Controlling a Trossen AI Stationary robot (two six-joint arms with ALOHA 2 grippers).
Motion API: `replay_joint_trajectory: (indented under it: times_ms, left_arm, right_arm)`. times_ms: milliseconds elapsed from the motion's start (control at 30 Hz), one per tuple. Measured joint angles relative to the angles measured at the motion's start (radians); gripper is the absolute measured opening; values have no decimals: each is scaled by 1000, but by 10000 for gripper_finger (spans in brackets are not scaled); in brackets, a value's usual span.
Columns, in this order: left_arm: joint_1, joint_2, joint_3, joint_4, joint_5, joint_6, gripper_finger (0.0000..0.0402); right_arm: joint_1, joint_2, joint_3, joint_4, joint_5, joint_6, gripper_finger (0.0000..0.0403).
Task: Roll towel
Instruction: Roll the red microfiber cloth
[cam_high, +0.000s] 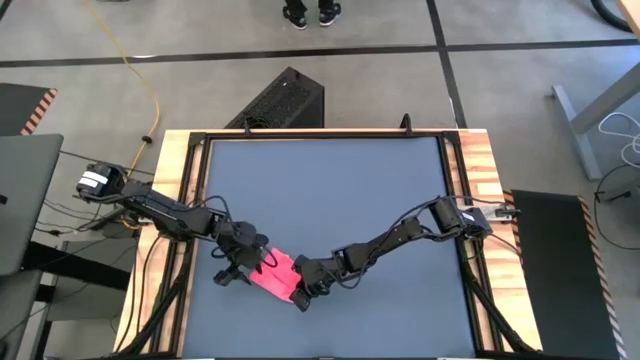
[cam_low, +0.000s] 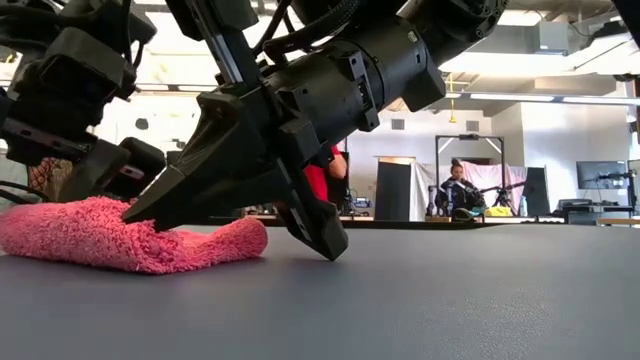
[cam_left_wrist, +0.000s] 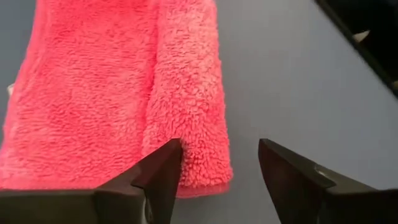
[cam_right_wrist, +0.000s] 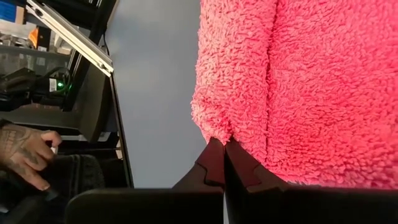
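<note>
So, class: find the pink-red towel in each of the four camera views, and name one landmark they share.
High view: towel low centre, between both grippers.
Low view: towel at left on the table.
Left wrist view: towel fills the left, ahead of the fingers.
Right wrist view: towel fills the right.
Shared landmark: the grey table.

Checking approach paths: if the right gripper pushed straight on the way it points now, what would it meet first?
The towel. The right gripper, fingers shut, already has its tips at the folded edge, so it would likely press straight into the cloth, though actual contact is hard to judge.
</note>
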Motion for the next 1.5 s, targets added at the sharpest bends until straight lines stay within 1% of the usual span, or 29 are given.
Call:
replay_joint_trajectory:
  times_ms: [167, 267, 367, 467, 633, 667, 733, 900, 1000, 1133, 1300, 1400, 1500]
  left_arm:
    - [-13, 1, 1, 1, -81, 1, 200]
    - [-13, 10, 1, 1, -121, 1, 179]
    - [-13, 37, 1, 22, -116, 0, 152]
    - [-13, 73, 2, 37, -94, -22, 116]
    - [-9, 93, 3, 38, -46, -72, 21]
    - [-5, 93, 3, 37, -36, -85, 13]
    - [9, 93, 3, 32, -7, -117, 9]
    - [65, 101, 3, 7, 140, -233, 3]
    - [93, 113, 3, 4, 195, -299, 2]
    - [112, 141, 2, 2, 232, -356, 2]
    - [113, 162, 2, 5, 243, -369, 2]
    - [118, 163, 3, 17, 243, -372, 16]
    - [129, 145, 2, 31, 255, -370, 44]
  right_arm:
    - [0, 0, 0, 0, 9, 15, 12]
    - [0, 0, 0, 1, 30, 22, 13]
    - [1, 0, 0, 3, 45, 23, 14]
    - [1, 0, 0, 4, 67, 23, 15]
    - [19, 0, 0, 7, 127, 49, 15]
    - [24, 0, 0, 6, 144, 59, 16]
    - [36, 0, 0, 5, 180, 89, 16]
    - [67, 0, 1, 4, 254, 171, 16]
    - [80, 0, 1, -5, 298, 225, 16]
    - [81, 0, 3, -43, 344, 321, 16]
    - [81, -1, 4, -92, 349, 437, 16]
    - [80, -2, 5, -129, 349, 501, 16]
    - [76, -3, 5, -147, 347, 553, 15]
